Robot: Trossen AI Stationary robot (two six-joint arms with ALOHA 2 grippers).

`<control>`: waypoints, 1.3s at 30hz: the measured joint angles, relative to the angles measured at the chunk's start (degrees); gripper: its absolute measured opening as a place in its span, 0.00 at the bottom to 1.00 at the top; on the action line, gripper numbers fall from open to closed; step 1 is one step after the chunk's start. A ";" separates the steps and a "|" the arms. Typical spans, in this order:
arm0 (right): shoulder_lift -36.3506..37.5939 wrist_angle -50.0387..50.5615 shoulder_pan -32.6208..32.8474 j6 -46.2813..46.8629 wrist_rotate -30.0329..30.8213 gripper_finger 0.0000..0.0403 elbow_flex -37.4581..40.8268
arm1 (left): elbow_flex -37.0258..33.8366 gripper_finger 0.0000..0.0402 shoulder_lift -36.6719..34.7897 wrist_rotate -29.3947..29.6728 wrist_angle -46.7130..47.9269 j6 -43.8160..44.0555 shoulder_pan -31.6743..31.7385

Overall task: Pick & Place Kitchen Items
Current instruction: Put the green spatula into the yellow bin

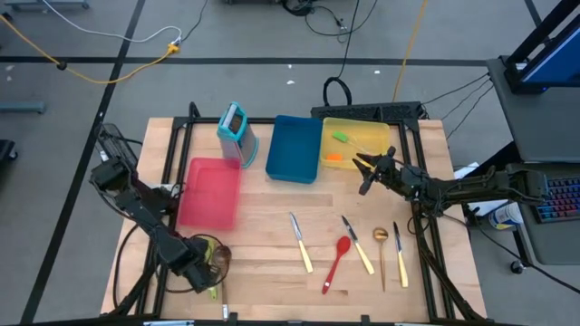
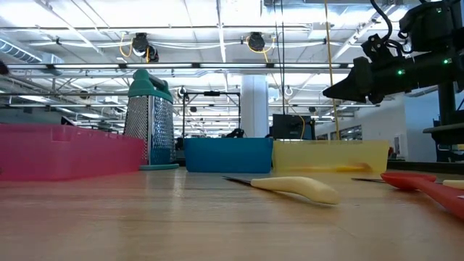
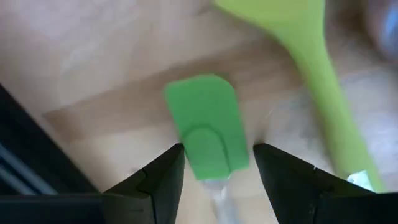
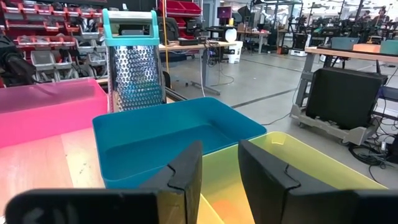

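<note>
The left gripper (image 3: pixel 214 165) sits low at the table's near-left corner, fingers parted around a green mini spatula (image 3: pixel 207 127), not clenched; a green spoon (image 3: pixel 311 74) lies beside it, partly cut off. The right gripper (image 1: pixel 367 172) hovers over the yellow tray (image 1: pixel 353 129), fingers slightly apart, holding nothing. That tray holds green and orange spatulas (image 1: pixel 337 158). The blue tray (image 1: pixel 294 148) and red tray (image 1: pixel 210 190) look empty. Knives (image 1: pixel 301 243), a red spoon (image 1: pixel 339 261) and a gold spoon (image 1: pixel 381 249) lie on the open near-right table.
</note>
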State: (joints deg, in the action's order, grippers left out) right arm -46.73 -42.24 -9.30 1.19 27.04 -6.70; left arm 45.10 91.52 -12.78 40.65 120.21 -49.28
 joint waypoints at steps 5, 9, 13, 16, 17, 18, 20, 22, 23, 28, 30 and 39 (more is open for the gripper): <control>0.00 0.00 0.00 0.02 -0.04 0.25 0.00 | 0.09 0.52 0.02 6.73 -0.16 3.66 -3.11; 0.00 0.02 0.01 0.02 -0.06 0.25 0.00 | 0.09 0.52 0.02 7.80 -0.81 6.28 -4.12; -0.01 0.02 0.00 0.02 -0.06 0.25 0.00 | 0.09 0.50 0.02 8.15 -1.36 6.57 -4.54; -0.01 0.02 0.00 0.02 -0.06 0.25 0.00 | 0.09 0.45 0.01 8.15 -1.16 6.44 -4.54; -0.01 0.02 0.00 0.02 -0.06 0.25 0.00 | 0.10 0.43 0.02 8.14 -1.16 6.44 -4.54; 0.00 0.02 0.00 0.02 -0.06 0.25 0.00 | 0.11 0.40 0.00 8.14 -1.16 6.42 -4.54; 0.01 0.02 0.00 0.02 -0.08 0.25 0.00 | 0.11 0.36 0.00 8.16 -1.20 6.46 -4.54; 0.01 0.02 0.00 0.04 -0.06 0.25 0.00 | 0.11 0.31 0.00 8.51 -1.26 6.63 -4.54; 0.01 0.02 0.00 0.02 -0.08 0.25 0.00 | 0.11 0.29 0.00 8.95 -1.33 6.80 -4.54; 0.00 0.02 0.01 0.04 -0.08 0.25 0.00 | 0.11 0.22 0.00 10.28 -1.31 7.63 -4.40; -0.01 0.02 0.00 0.04 -0.08 0.25 0.00 | 0.11 0.22 0.00 10.50 -1.25 7.67 -4.39; -0.01 0.02 0.00 0.07 -0.10 0.25 0.00 | 0.11 0.22 -0.04 11.65 -1.09 7.80 -3.66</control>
State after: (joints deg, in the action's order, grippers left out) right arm -46.74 -42.22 -9.30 1.26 26.94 -6.70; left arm 45.21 91.48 -1.13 39.56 128.01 -52.95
